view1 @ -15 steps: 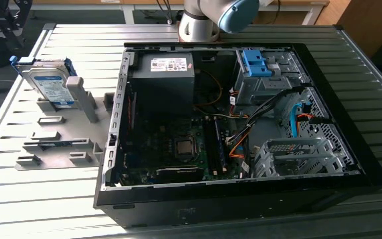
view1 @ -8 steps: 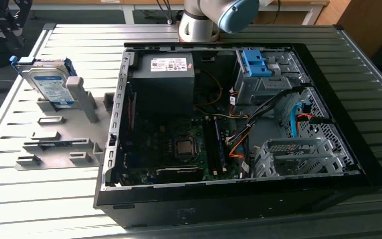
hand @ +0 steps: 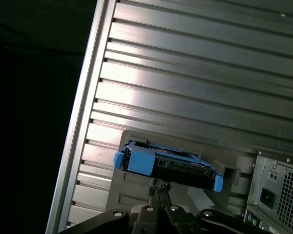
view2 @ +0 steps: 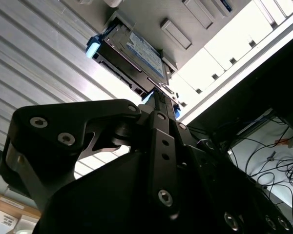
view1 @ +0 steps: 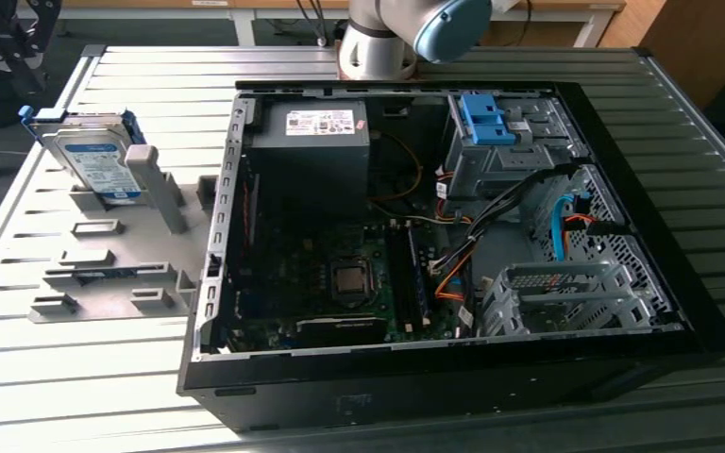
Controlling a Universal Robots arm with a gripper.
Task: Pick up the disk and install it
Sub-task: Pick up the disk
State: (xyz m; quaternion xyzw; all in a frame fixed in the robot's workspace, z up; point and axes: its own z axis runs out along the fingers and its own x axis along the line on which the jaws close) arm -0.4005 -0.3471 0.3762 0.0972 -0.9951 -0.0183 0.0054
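The disk, silver with a white-and-blue label and a blue frame, stands on edge in a grey holder on the slatted table, at the exterior view's left. My gripper hangs at the far left corner, apart from the disk and touching nothing. In the first wrist view the disk lies just beyond my gripper, whose fingers are drawn together with nothing between them. The second wrist view shows the disk past the gripper.
An open black computer case lies on its side, right of the holder. Inside are a grey box with a white sticker, a bare blue clip in the drive cage, cables and a motherboard. The arm's base stands behind the case.
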